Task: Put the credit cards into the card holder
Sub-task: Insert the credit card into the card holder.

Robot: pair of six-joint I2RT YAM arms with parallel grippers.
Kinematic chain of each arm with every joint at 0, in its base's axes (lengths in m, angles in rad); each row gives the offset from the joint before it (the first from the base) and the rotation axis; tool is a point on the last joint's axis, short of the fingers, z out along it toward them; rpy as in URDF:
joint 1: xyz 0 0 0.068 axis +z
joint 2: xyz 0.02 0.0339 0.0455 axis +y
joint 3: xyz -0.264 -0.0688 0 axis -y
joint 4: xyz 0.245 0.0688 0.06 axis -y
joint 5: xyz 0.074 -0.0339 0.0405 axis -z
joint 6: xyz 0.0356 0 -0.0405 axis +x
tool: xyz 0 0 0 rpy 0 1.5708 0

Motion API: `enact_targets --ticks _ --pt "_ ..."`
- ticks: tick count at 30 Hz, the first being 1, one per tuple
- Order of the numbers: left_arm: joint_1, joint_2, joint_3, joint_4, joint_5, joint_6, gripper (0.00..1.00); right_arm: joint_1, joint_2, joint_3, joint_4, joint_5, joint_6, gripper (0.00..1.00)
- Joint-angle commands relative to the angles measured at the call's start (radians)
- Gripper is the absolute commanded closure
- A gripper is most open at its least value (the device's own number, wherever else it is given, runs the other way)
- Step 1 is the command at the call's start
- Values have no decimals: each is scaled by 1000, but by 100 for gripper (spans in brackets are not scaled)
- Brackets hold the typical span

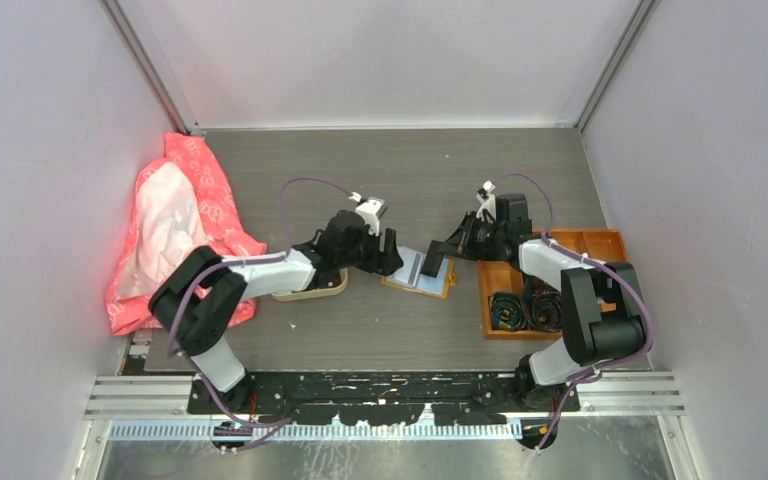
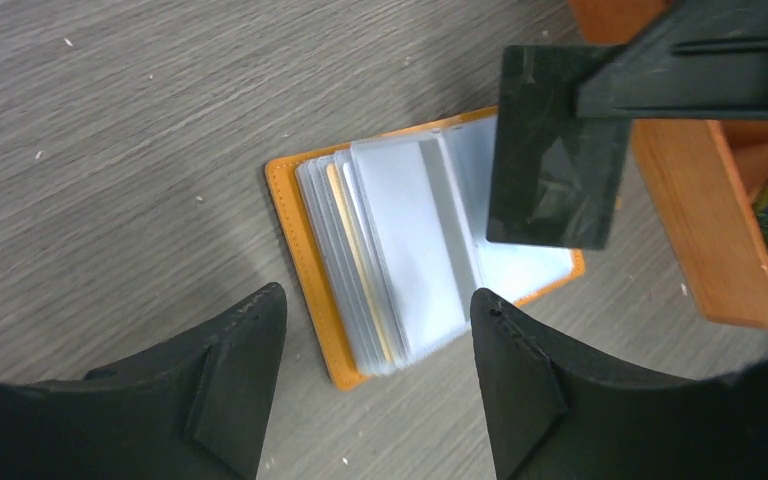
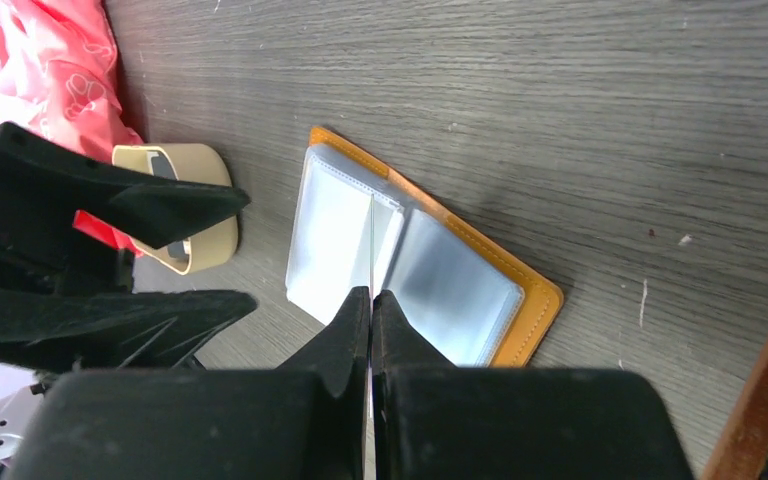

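The step in hand is the insertion itself. The right tool [image 3: 371, 300] is clamped together on a dark card [image 2: 555, 150] and carries it on edge ahead of its tips. The card holder [image 2: 305, 260] lies opened flat on the bench [image 2: 110, 150], directly under both tools, with its clear sleeves [image 2: 415, 250] fanned upward. Whether the card's leading edge already touches a sleeve cannot be told.

The left tool [image 2: 378, 300] hangs over the holder with its jaws well apart and nothing between them. In its own view, one finger sits to each side of the sleeve stack.

Next, I judge, the card's edge must find the mouth of one sleeve and slide in squarely. The sleeves look limp, so the left tool will probably need to press the holder down.

Both arms reach inward and meet over the holder, wrists pitched down toward it.
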Motion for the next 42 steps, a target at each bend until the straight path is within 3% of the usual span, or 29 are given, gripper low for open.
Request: enact_targets --ticks 1,6,12,17,23,30,35,42 --pt "-4 97 105 -93 -1 -19 31 6 -1 0 49 14 30 99" --pt "-15 178 167 -170 -13 -32 33 6 14 7 45 7 30 99" --pt "-23 195 189 -258 -76 -68 46 6 20 9 36 7 28 99" --pt "-22 213 160 -260 -100 -152 56 6 35 12 46 -9 46 99" --pt "-22 213 85 -217 -113 -257 61 -2 12 31 26 -15 32 99" --pt "-22 182 33 -194 -120 -294 63 -10 -3 29 27 -46 23 99" --pt "-22 147 18 -199 -153 -298 63 -21 -24 77 -87 -54 -61 99" --pt "-22 130 19 -206 -149 -294 62 -33 -45 58 -53 -71 -52 99"
